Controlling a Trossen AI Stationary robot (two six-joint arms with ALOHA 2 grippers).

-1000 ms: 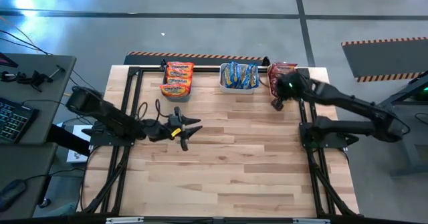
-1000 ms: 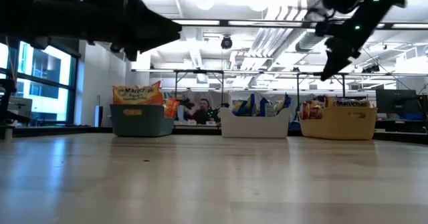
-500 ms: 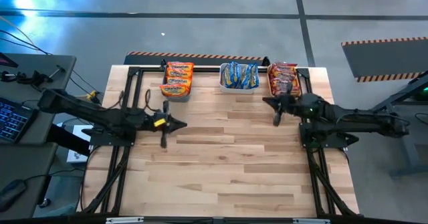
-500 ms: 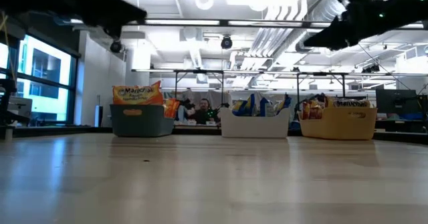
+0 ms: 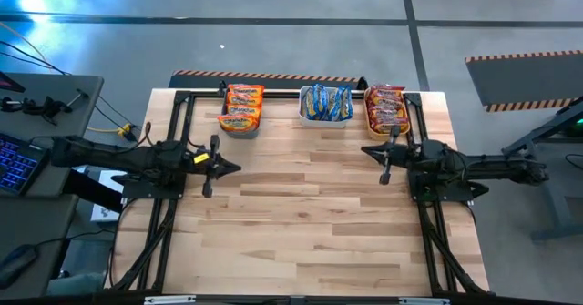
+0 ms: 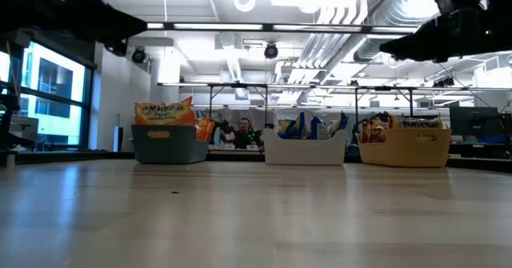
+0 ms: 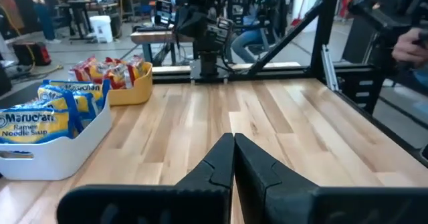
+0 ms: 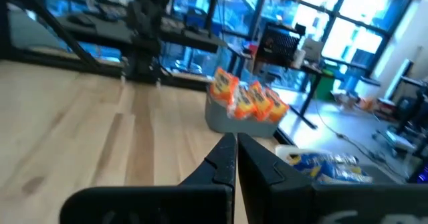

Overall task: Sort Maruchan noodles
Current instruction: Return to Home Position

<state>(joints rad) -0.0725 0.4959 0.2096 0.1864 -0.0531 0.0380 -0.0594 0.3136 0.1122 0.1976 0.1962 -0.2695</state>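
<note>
The Maruchan noodles lie sorted in three bins along the table's far edge. Orange packets [image 5: 241, 107] fill the teal bin [image 6: 170, 144], blue packets [image 5: 326, 102] the white bin [image 6: 306, 149], and red packets [image 5: 387, 108] the orange bin [image 6: 404, 148]. My left gripper [image 5: 237, 167] hovers shut over the table's left side, nothing between its fingers [image 7: 233, 140]. My right gripper [image 5: 366, 150] hovers shut at the right side, just near of the orange bin, also with nothing in it [image 8: 235, 140]. Both point level toward the table's middle.
The wooden tabletop [image 5: 310, 223] lies bare between and in front of the arms. A black frame [image 5: 182, 100] runs along the far edge and both sides. A desk with a keyboard [image 5: 18, 164] stands left of the table. People sit in the room beyond the bins.
My left gripper has shut with nothing in it and drawn back toward the table's left edge. My right gripper has tipped from pointing down beside the orange bin to level, while its arm has folded back toward the right edge. The packets have stayed in their bins.
</note>
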